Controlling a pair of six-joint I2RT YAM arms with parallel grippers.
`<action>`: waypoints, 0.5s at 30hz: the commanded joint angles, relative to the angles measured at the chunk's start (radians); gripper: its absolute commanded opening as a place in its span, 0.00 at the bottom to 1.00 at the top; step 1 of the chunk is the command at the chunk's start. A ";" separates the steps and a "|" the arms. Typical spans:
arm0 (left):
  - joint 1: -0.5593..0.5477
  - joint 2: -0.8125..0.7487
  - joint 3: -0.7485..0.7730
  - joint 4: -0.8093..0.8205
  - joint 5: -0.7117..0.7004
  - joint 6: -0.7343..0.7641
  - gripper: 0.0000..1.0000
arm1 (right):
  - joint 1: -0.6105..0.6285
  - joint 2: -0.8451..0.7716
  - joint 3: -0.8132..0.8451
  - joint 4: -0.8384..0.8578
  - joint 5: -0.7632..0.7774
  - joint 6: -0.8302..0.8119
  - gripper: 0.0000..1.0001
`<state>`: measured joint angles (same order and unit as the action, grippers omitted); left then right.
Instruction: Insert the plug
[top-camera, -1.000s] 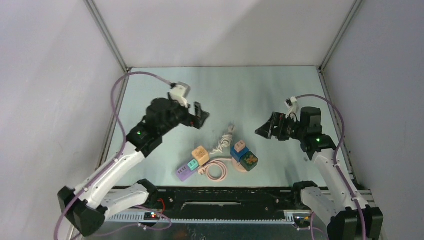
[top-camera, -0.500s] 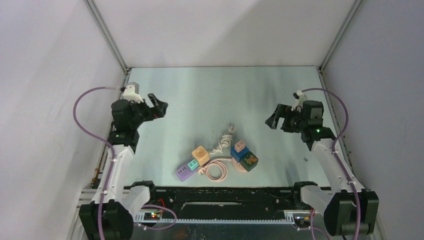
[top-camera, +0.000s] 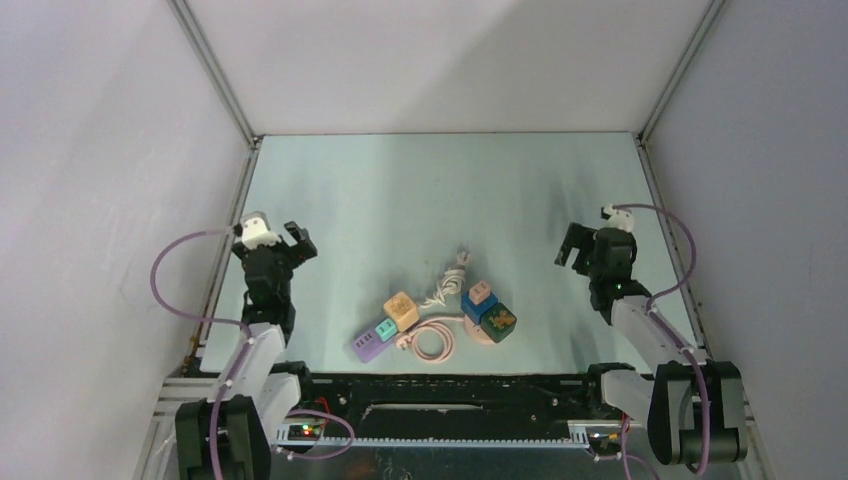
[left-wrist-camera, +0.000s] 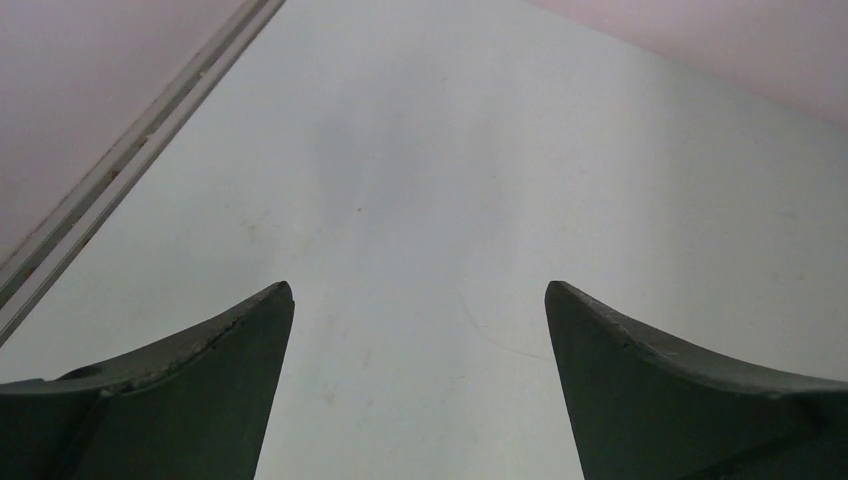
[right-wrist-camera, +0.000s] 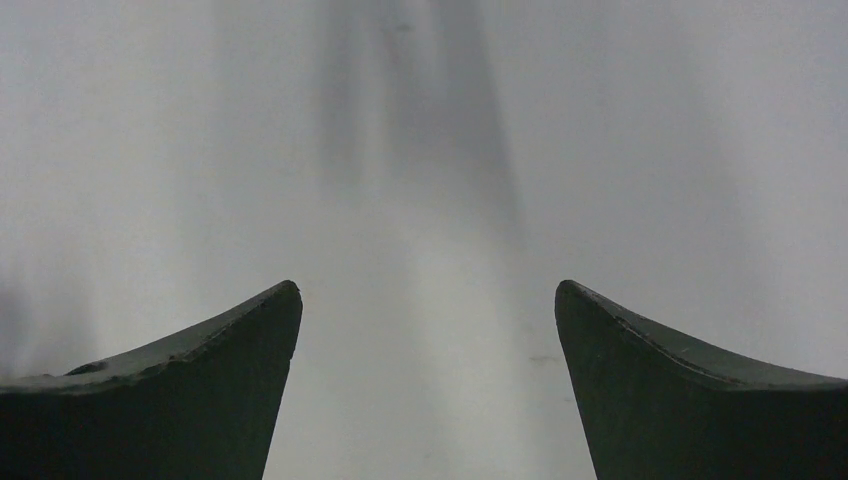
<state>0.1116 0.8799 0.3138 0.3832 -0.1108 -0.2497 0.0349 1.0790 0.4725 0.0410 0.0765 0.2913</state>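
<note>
While the left gripper (top-camera: 298, 240) and right gripper (top-camera: 568, 246) are hanging spread apart, the plug (top-camera: 461, 258), maybe, is lying between them.

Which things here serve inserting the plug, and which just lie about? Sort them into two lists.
Likely for the job: white plug cord; coiled pink cord; purple socket block; left gripper and right gripper, both open, empty.

Seemingly just lying about: yellow cube; blue cube; dark green cube, though too small to rule out sockets.
</note>
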 joint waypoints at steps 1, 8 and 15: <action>0.003 0.024 -0.112 0.320 -0.108 0.074 0.98 | -0.003 0.011 -0.105 0.363 0.256 -0.039 1.00; 0.001 0.274 -0.121 0.573 -0.111 0.162 1.00 | -0.022 0.125 -0.156 0.644 0.198 -0.137 1.00; -0.087 0.379 -0.126 0.682 -0.132 0.247 1.00 | -0.056 0.284 -0.264 1.009 0.065 -0.194 1.00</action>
<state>0.0441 1.2625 0.1780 0.9176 -0.2054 -0.0738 -0.0120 1.2877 0.2302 0.7986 0.2070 0.1619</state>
